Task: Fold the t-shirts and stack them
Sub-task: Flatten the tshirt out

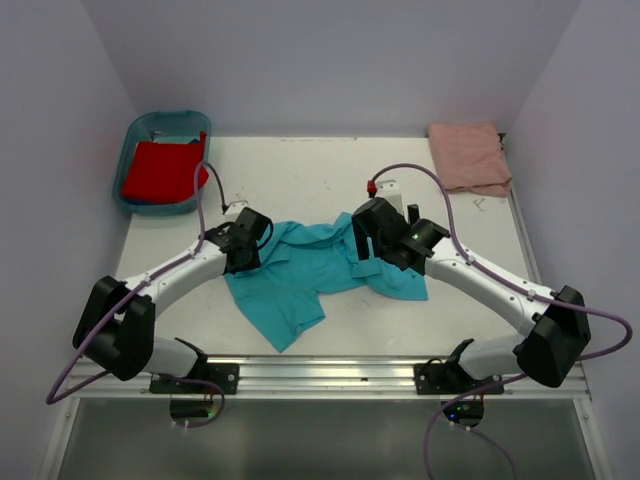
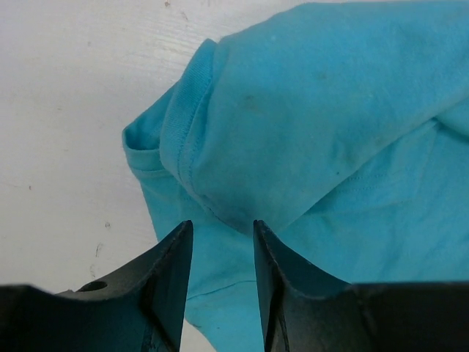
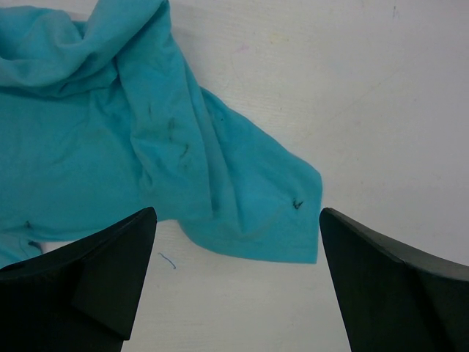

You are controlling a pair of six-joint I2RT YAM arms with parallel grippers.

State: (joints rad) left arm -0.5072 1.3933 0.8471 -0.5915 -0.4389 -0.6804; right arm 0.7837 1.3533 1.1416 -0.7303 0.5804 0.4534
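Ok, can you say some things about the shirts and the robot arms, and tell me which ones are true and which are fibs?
1. The red shirt is in the blue tub. True.
2. The pink shirt lies crumpled in the middle of the table. False: it sits folded at the far right corner.
3. The right gripper is wide open above an edge of the turquoise shirt. True.
4. The turquoise shirt is neatly folded. False: it lies rumpled between the two arms.

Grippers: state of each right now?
Left gripper: open, narrow gap, over the turquoise t-shirt, holding nothing.
Right gripper: wide open over the same shirt, holding nothing.
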